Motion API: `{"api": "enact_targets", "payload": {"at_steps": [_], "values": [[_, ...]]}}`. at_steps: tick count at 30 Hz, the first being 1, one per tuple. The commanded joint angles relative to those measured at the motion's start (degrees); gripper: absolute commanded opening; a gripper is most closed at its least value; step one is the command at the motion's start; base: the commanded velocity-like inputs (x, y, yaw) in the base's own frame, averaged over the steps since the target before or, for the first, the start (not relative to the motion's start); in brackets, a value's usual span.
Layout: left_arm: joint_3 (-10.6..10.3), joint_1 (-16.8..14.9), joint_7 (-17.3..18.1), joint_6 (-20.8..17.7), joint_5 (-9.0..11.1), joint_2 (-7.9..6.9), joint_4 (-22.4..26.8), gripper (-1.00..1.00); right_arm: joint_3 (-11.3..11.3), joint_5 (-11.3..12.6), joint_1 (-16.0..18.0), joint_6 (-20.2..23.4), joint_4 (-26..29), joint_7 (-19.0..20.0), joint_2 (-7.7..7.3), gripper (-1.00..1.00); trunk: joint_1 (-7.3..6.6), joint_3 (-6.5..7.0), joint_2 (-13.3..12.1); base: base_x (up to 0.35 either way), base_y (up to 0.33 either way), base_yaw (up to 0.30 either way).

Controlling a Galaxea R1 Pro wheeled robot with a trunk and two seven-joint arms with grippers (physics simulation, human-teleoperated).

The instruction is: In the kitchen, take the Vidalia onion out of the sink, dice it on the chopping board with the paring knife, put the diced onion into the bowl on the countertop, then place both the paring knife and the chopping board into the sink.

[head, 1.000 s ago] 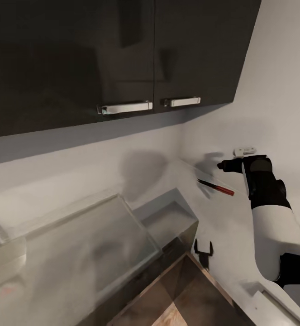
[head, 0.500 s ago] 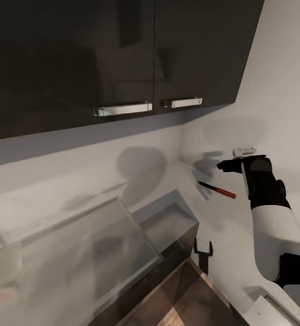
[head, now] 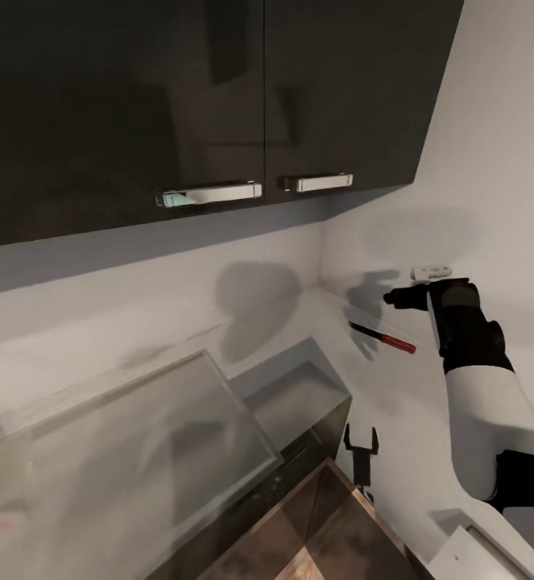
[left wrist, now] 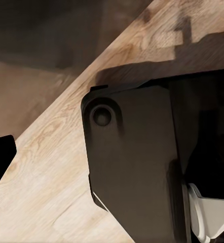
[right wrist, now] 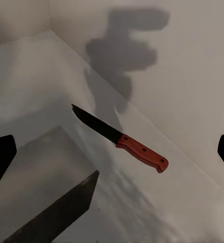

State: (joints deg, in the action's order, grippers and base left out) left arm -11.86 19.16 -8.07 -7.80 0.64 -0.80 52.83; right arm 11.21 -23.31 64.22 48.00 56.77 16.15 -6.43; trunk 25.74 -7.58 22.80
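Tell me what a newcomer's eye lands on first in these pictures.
A red-handled knife with a dark pointed blade lies alone on the pale countertop, near the corner where two walls meet. The right tool hovers beside it, its fingers spread wide at the edges of the right wrist view. Above hang glossy dark cabinets with chrome handles.

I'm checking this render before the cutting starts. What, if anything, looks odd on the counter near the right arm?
The knife ahead of the right pincer has a red handle and a dark blade, not a white handle. It lies flat on the countertop near the corner of the walls, untouched, with the pincer's fingers spread wide.
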Motion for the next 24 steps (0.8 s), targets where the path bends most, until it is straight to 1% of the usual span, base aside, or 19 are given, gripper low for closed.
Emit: {"api": "enact_targets", "payload": {"at_steps": [1,11,24], "values": [[-0.3,0.0,-0.5,-0.4,0.1,-0.08,0.2,1.00,0.1,-0.6,0.1,0.2,0.0,0.5,0.01,1.00,0.04,-0.11,0.1,0.030,-0.026,0.000],[-0.3,0.0,-0.4,-0.4,0.1,-0.08,0.1,1.00,0.0,-0.6,0.0,0.2,-0.3,0.5,0.17,1.00,0.04,-0.11,0.1,0.144,-0.119,0.000],[-0.3,0.0,-0.4,-0.4,0.1,-0.08,-0.2,1.00,0.0,-0.6,0.0,0.2,-0.3,0.5,0.47,1.00,0.04,-0.11,0.1,0.014,-0.009,0.000]]}}
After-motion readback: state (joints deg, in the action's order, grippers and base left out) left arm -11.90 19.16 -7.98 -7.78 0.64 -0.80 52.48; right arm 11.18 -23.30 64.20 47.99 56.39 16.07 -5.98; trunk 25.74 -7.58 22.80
